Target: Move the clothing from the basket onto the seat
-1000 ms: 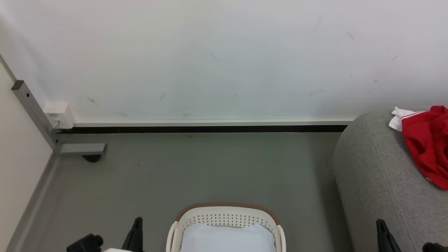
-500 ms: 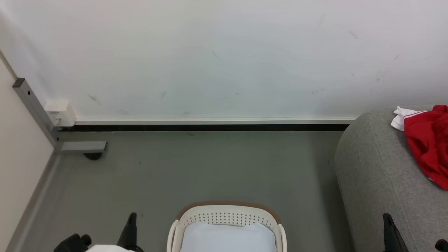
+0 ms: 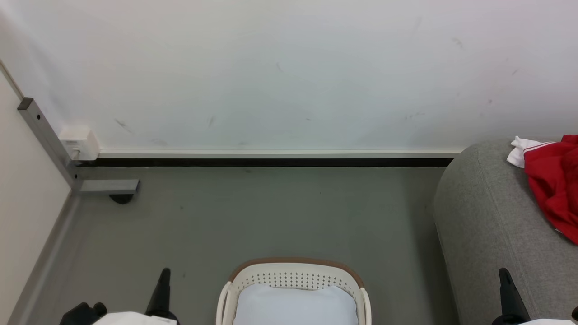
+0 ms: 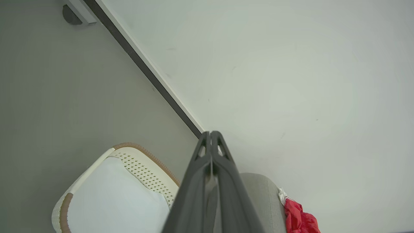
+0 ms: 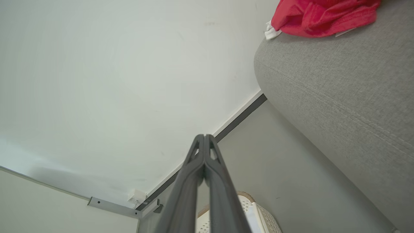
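Observation:
Red clothing (image 3: 555,185) with white trim lies on the grey seat (image 3: 487,225) at the right; it also shows in the left wrist view (image 4: 299,221) and the right wrist view (image 5: 320,14). The cream basket (image 3: 293,275) with a brown rim stands at the bottom middle and holds a pale blue-white pad (image 3: 293,304). My left gripper (image 3: 163,274) is shut and empty to the basket's left, fingers (image 4: 212,152) pressed together. My right gripper (image 3: 504,273) is shut and empty beside the seat, fingers (image 5: 204,152) closed.
A white wall (image 3: 289,67) with a dark baseboard runs across the back. A grey metal bracket (image 3: 106,186) and a white box (image 3: 80,143) sit in the left corner. Grey floor (image 3: 271,212) lies between the wall, the basket and the seat.
The camera has shifted a little, so the scene sits slightly differently. Both grippers have moved outward and slightly higher in the view, the left further left, the right further right. The clothing stays on the seat.

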{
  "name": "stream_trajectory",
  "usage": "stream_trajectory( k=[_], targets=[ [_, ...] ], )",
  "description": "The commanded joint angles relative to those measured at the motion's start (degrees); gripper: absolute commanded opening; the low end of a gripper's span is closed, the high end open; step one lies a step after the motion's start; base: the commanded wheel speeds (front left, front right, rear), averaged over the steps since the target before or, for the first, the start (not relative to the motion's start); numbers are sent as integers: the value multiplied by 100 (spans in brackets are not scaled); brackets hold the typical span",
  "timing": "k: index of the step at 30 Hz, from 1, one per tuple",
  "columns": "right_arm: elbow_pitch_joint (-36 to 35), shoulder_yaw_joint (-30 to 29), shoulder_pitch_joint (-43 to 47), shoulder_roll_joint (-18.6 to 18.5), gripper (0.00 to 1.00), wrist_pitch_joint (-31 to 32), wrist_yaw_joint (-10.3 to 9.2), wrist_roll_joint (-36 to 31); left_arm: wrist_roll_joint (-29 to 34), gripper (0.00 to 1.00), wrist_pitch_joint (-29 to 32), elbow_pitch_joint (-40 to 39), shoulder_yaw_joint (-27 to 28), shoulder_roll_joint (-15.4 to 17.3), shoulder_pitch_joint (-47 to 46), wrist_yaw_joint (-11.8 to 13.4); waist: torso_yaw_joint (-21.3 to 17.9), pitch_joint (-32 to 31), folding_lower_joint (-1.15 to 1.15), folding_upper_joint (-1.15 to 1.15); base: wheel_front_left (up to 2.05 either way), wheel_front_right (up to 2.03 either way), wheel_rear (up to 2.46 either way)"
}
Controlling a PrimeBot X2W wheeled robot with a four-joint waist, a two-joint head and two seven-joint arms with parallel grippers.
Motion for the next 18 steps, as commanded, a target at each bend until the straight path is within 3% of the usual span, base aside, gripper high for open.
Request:
stream_trajectory(
  k=[1, 18],
  targets=[
    [-103, -44, -164, -60, 0, 55, -6, 206, -202, 0, 48, -96, 56, 18, -132, -40, 4, 5, 0, 0, 0, 0, 0],
    [-191, -138, -238, -68, 0, 313, -7, 1199, -1100, 0, 305, -246, 250, 12, -138, -111, 37, 47, -1, 0, 0, 0, 0]
  ],
)
